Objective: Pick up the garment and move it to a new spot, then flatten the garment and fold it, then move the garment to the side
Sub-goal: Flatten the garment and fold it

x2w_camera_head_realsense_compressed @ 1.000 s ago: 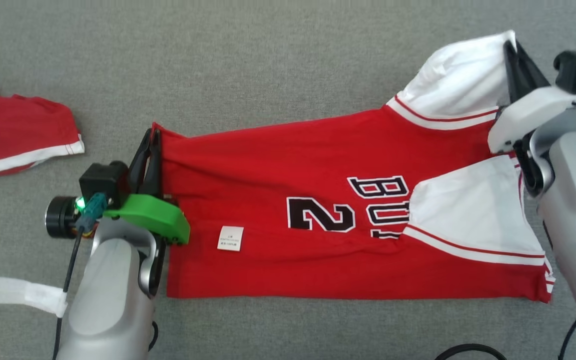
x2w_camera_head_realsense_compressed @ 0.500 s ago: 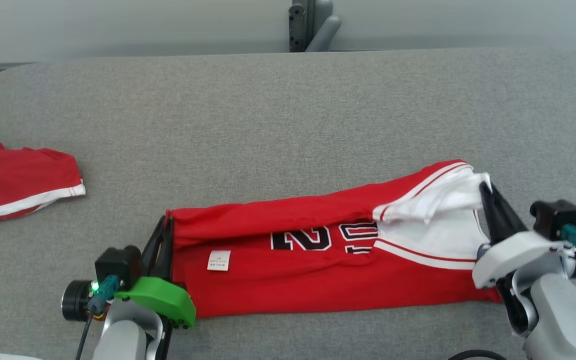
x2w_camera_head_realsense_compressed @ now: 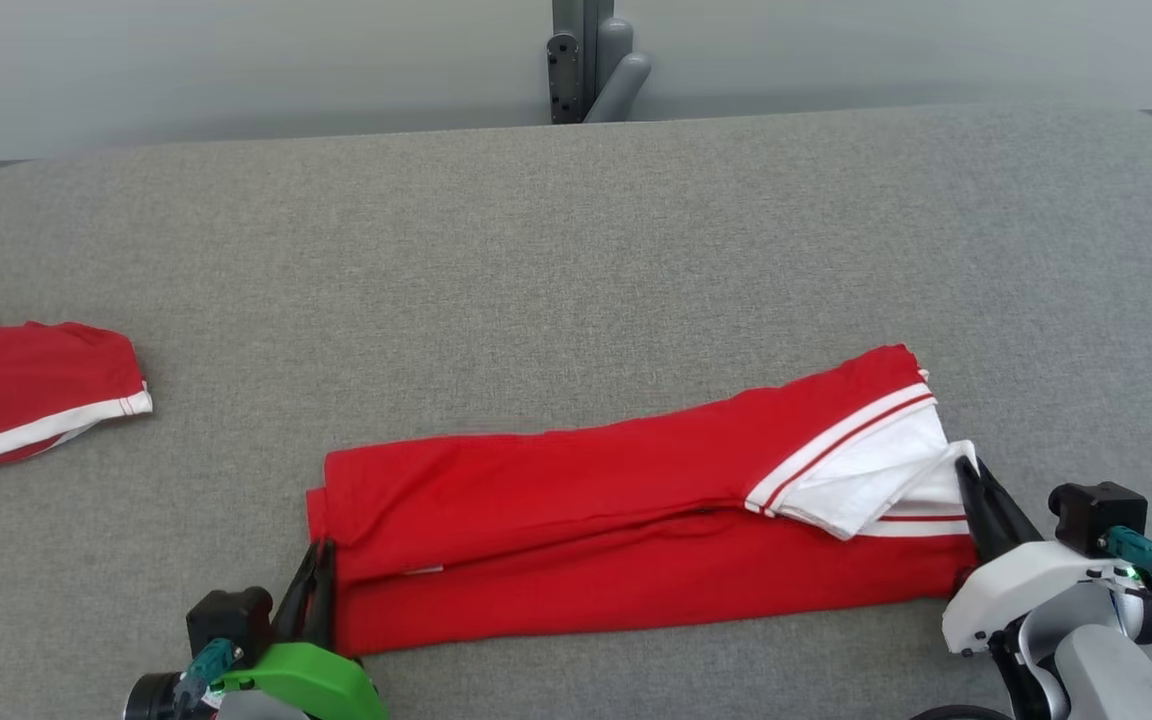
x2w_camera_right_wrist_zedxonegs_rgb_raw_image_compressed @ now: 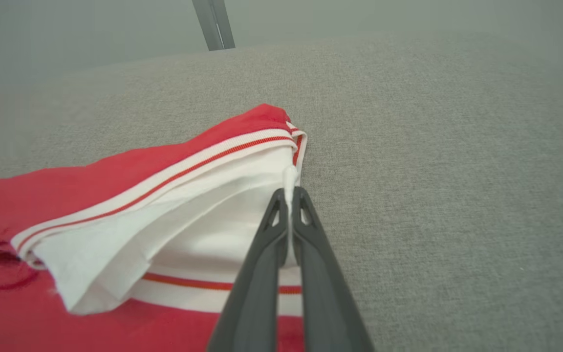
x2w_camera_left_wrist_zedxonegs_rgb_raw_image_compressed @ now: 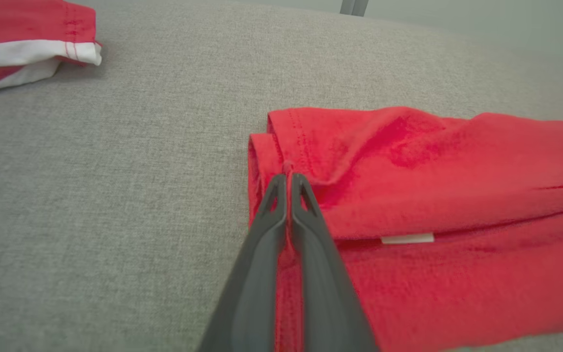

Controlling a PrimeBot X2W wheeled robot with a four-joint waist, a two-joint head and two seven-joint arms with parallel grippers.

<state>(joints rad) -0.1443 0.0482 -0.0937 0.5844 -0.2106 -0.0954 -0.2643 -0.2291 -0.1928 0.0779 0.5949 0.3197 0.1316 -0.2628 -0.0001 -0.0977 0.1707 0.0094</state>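
Well off to the left of the left pincer (x2w_camera_head_realsense_compressed: 320, 552), a second red garment (x2w_camera_head_realsense_compressed: 26, 390) with a white-striped hem lay bunched on the gray fabric bench (x2w_camera_head_realsense_compressed: 576, 250). The left wrist view showed it up in the far corner (x2w_camera_left_wrist_zedxonegs_rgb_raw_image_compressed: 27, 44), well apart from the fingers.

The left pincer (x2w_camera_left_wrist_zedxonegs_rgb_raw_image_compressed: 289, 178) was closed, its two dark fingers pressed together on the left end of the red jersey (x2w_camera_head_realsense_compressed: 586, 530). A small pinch of the stitched hem stuck out just past the tips. Right of those fingers the jersey (x2w_camera_left_wrist_zedxonegs_rgb_raw_image_compressed: 433, 195) lay as a long, narrow band on the bench, its far layer doubled over the near one. A small white label (x2w_camera_left_wrist_zedxonegs_rgb_raw_image_compressed: 407, 238) peeked out from the crease between the two layers, just beyond the pincer to its right.

The band ran on to the right, where the red cloth gave way to white panels edged with red-and-white trim. There the right pincer (x2w_camera_head_realsense_compressed: 958, 465) was also closed, nipping a tuft of the white fabric. In the right wrist view the tuft stood up above the pincer's tips (x2w_camera_right_wrist_zedxonegs_rgb_raw_image_compressed: 290, 195), and the jersey (x2w_camera_right_wrist_zedxonegs_rgb_raw_image_compressed: 91, 195) spread away to its left. To its right the bench was bare gray cloth. Beyond the bench's back edge, well beyond both pincers, stood a gray metal post (x2w_camera_head_realsense_compressed: 586, 60).
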